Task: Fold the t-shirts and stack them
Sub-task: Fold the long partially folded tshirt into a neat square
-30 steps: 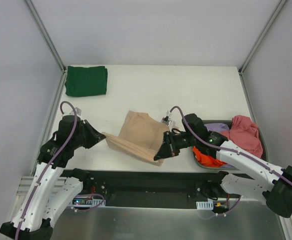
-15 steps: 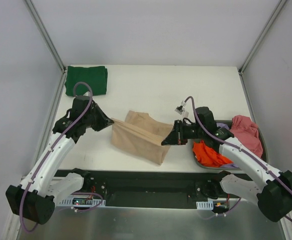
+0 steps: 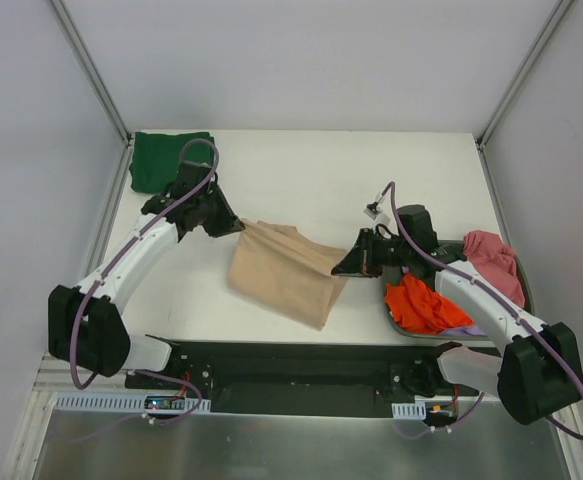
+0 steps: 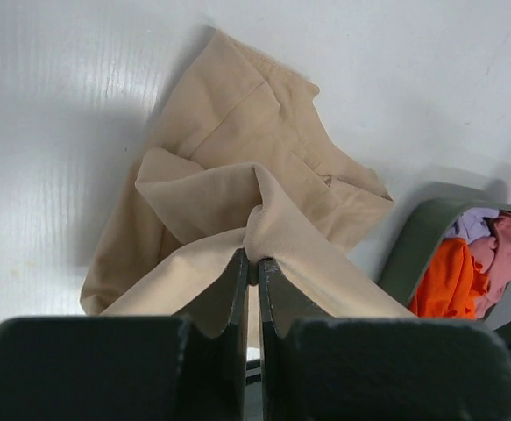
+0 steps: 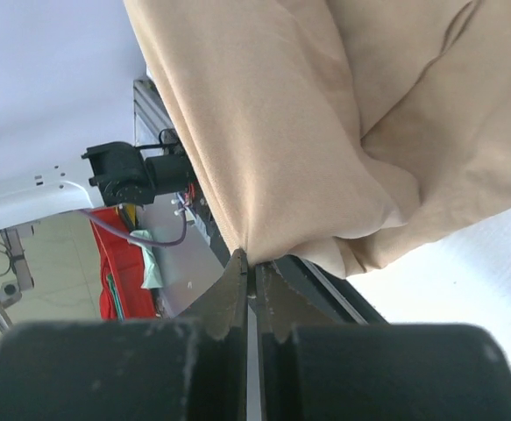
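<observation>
The beige t-shirt (image 3: 286,272) hangs stretched between both grippers over the middle of the table, its lower part on the surface. My left gripper (image 3: 239,227) is shut on its left edge, seen in the left wrist view (image 4: 253,254) with the beige cloth (image 4: 237,167) bunched beyond. My right gripper (image 3: 339,268) is shut on its right edge, shown in the right wrist view (image 5: 251,263) with beige cloth (image 5: 325,114) above. A folded dark green t-shirt (image 3: 161,158) lies at the far left corner. Orange-red (image 3: 421,305), pink (image 3: 491,262) and lilac (image 3: 433,254) shirts fill the tub.
The grey oval tub (image 3: 521,290) stands at the right near edge, also in the left wrist view (image 4: 413,250). Frame posts rise at the far corners. The table's black front rail (image 3: 291,355) runs along the near edge.
Both grippers have carried the beige shirt's held edge away from the near edge toward the far side. The left arm has swung far up beside the green shirt.
</observation>
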You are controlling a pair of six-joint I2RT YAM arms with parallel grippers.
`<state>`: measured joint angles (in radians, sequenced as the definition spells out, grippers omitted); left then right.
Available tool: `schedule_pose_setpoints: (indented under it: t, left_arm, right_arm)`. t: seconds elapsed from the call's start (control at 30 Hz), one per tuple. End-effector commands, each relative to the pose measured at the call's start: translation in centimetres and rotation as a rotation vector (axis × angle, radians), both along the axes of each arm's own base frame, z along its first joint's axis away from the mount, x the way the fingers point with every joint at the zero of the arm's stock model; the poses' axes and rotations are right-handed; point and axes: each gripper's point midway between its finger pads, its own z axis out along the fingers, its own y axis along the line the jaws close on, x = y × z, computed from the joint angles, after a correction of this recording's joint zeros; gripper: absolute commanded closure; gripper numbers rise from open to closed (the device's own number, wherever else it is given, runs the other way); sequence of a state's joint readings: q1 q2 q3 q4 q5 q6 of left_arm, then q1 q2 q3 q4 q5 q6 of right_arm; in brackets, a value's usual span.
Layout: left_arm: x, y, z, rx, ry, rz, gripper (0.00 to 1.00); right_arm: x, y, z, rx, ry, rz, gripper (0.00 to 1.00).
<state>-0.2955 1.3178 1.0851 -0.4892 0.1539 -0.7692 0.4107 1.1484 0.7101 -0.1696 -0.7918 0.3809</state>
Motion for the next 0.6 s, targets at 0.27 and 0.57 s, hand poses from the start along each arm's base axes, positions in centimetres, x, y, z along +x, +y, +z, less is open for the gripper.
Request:
schedule_pose_setpoints:
  t: [0.27, 0.57]
  left_arm:
    - [7.5, -0.2, -3.8, 0.13, 0.017, 0.018, 1.0]
    - [9.4, -1.3, -7.9, 0.151, 0.106, -0.017, 0.89]
  right_arm:
    - [3.5, -2.7, -4.4, -0.167, 0.099, -0.175, 0.96]
    - [6.4, -3.9, -7.1, -0.284, 0.119, -0.256, 0.94]
